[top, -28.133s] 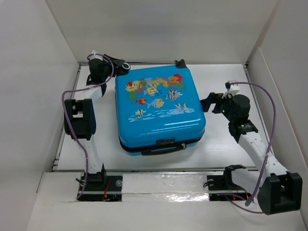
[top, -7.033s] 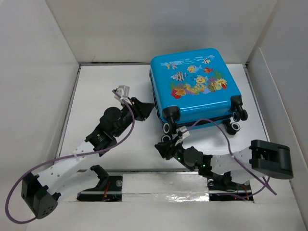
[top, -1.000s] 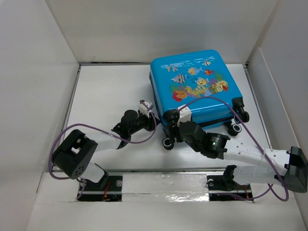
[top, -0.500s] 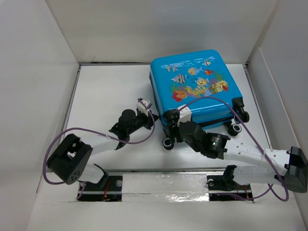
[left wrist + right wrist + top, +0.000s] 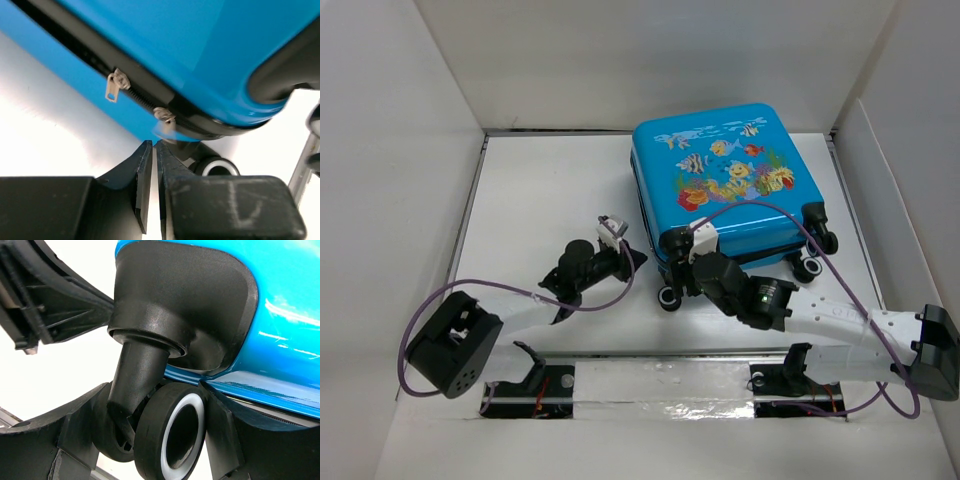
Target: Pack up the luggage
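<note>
Here, 1 small bright-blue hard-shell suitcase [image 5: 720, 200] with a cartoon fish print lies flat and zipped at the far right of the white surface [image 5: 540, 190]. 2 silver zipper pulls [image 5: 111, 89] hang on its side seam. The left gripper [image 5: 154, 150] is closed on nothing just beside them, and the right gripper [image 5: 150, 440] clamps 1 black caster wheel [image 5: 172, 440].

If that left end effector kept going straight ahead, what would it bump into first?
Probably the zipper pull at the luggage corner, right in front of the shut left end effector. The wheel sits just off to one side.
</note>
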Controlling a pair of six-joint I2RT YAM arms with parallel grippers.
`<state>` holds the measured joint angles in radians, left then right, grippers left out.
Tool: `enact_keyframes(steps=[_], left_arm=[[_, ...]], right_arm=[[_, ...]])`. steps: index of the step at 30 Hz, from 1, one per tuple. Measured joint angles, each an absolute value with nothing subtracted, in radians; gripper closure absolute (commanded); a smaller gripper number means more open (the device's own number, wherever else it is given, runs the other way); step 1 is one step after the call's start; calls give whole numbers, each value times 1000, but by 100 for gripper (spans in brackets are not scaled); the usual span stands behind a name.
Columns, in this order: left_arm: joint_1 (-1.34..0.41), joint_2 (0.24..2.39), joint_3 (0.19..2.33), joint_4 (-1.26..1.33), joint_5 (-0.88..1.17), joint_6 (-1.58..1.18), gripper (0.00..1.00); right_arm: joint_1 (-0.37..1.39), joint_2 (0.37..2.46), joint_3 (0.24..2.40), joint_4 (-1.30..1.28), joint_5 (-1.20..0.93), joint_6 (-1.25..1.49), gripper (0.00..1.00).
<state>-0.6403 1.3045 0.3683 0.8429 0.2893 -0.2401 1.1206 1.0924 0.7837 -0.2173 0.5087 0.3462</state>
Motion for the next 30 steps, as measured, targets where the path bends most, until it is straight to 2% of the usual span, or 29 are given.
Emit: enact_keyframes(steps=[5,8,9,11,12,13,14,15,16,17,18,19,24,30], left_arm=[[-641,1268,368,825,292,-266,97],[-642,1185,366,746,220,-317,78],[-643,1130,366,704,184,-338,61],[-643,983,365,619,102,-384,46],[-643,896,365,581,58,-409,33],[-643,808,367,537,11,-437,27],[-645,719,368,495,-40,-467,21],[-648,632,373,453,-86,-496,11],[-648,556,377,416,-128,-522,7],[-649,494,382,380,-158,-551,5],[-649,443,388,353,-180,-570,2],[-649,387,402,316,-200,-590,1],[-649,324,548,122,-238,-618,1],[-649,331,725,6,-237,-576,1]], right_arm=[[1121,1099,784,-215,501,336,100],[1124,1135,796,-209,489,327,100],[1130,1154,808,-208,489,323,100],[1150,1198,837,-202,493,308,100],[1161,1224,858,-202,497,301,100],[1172,1251,881,-201,498,292,100],[1184,1279,906,-202,498,284,88],[1197,1306,935,-207,498,277,73],[1208,1333,966,-216,498,270,57],[1220,1356,994,-226,498,266,29],[1230,1374,1021,-246,498,265,7],[1239,1385,1045,-270,492,269,0],[1276,1266,1088,-283,477,209,0],[1304,854,1095,-279,616,180,0]])
